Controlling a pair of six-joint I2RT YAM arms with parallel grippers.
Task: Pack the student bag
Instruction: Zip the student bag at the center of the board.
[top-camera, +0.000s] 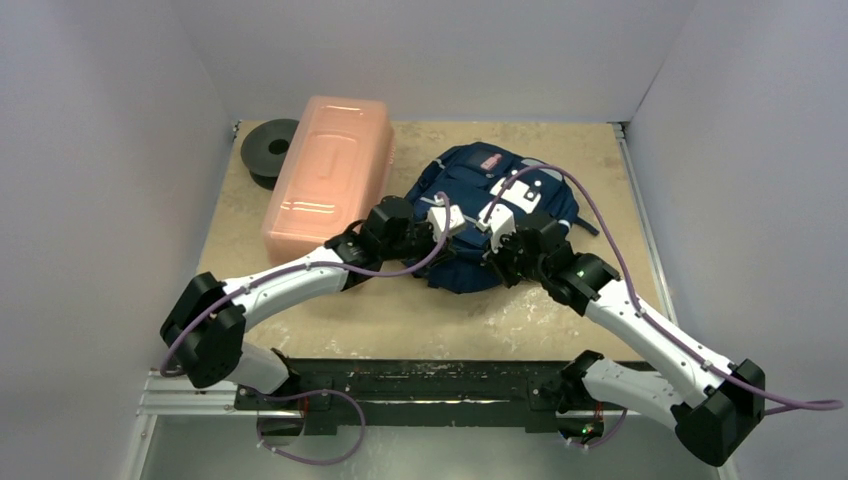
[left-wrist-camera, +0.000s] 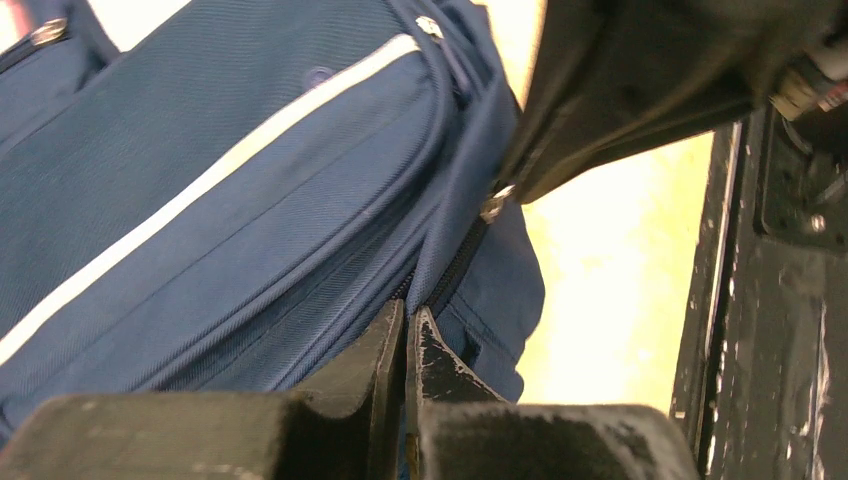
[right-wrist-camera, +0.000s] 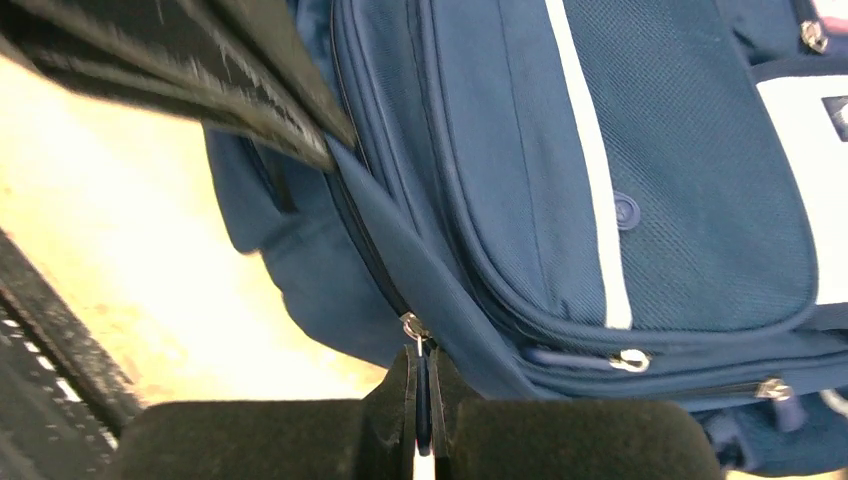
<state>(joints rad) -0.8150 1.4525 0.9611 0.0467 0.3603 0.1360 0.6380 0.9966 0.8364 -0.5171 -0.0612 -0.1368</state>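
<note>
cloth along the near rim of the student bag (top-camera: 470, 170) is where the work is; the bag lies flat on the worktop (top-camera: 420, 310), right of centre, front pockets up. the left hand (left-wrist-camera: 405, 330) is pressed together on the fabric lip beside the main zip, pinching a thin fold. the right hand (right-wrist-camera: 422, 375), just beside it, is clamped on the zipper pull (right-wrist-camera: 413, 327). the step looks like opening the main compartment: one hand anchors, the other drags the slider. the left's bite on the cloth seems shallow, so it may slip and the whole bag would slide with the pull. the small tab could pop out of the right's grip. loose fabric by the track could jam the slider. farther back, a pink box (top-camera: 325, 175) lies just left of the bag, a black spool (top-camera: 268, 150) at its far left corner, neither packed.
</note>
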